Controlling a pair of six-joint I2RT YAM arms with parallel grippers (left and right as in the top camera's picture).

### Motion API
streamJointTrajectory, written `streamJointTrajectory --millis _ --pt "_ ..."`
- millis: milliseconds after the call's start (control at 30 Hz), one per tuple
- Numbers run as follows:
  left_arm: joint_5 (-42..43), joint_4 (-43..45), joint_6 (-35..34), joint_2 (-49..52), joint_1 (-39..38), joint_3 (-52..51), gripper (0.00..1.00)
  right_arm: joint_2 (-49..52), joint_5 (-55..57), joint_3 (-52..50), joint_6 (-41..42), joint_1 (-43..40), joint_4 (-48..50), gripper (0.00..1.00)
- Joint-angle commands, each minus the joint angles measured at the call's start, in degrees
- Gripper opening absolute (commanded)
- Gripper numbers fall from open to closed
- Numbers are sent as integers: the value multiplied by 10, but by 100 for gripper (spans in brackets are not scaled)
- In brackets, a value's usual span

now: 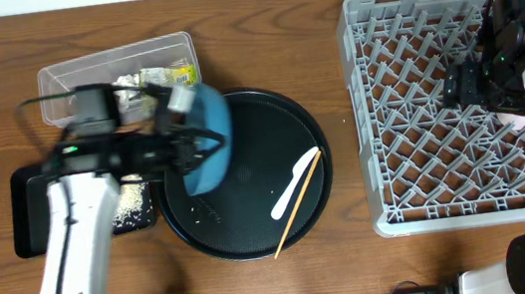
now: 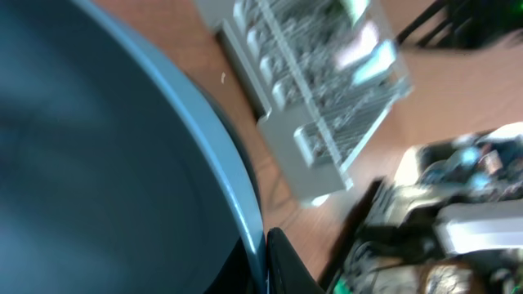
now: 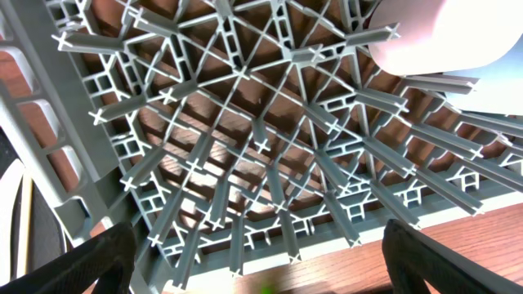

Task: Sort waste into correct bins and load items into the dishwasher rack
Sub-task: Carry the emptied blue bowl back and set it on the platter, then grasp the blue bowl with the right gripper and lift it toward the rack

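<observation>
My left gripper [image 1: 185,144] is shut on the rim of the large dark-blue dish [image 1: 209,123] and holds it tilted over the left edge of the round black tray [image 1: 244,159]. In the left wrist view the dish [image 2: 98,147] fills the left, with one finger [image 2: 282,265] against its rim. The white spoon [image 1: 294,185] and the chopstick [image 1: 295,206] lie on the round tray. My right gripper [image 1: 464,87] is open over the grey rack [image 1: 413,68], fingers wide apart [image 3: 261,261]. A white cup [image 3: 441,33] sits in the rack [image 3: 245,147]. The mint-green bowl is partly in view in the rack.
The clear tub [image 1: 83,74] at the back left holds the yellow-green wrapper [image 1: 172,76] and a white wad. The black rectangular tray [image 1: 28,211] at the left has rice [image 1: 129,205] at its right end. The rack also shows in the left wrist view [image 2: 319,98].
</observation>
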Motion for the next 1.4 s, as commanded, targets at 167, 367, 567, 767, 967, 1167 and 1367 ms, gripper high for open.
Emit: streamJointTrajectory --millis 167,367,567,767,967,1167,1367 --pt "-235 78 -121 68 -172 7 6 4 -25 0 -9 -5 -1 91" --pt "-284 110 -174 128 -235 7 6 4 -25 0 -9 -5 -3 91" --pt "-284 123 -178 125 -265 9 8 4 -32 0 -27 -5 -2 91" --pt "-284 113 -177 76 -245 11 66 4 -121 0 -94 -2 19 91" --pt "-297 48 -177 -21 -160 11 75 4 -324 6 -141 45 83 88" --pt "-375 -59 -178 -91 -6 11 81 9 -294 6 -137 170 165 92" --pt "-379 -132 -178 -87 152 9 83 66 -174 6 -80 295 195 92"
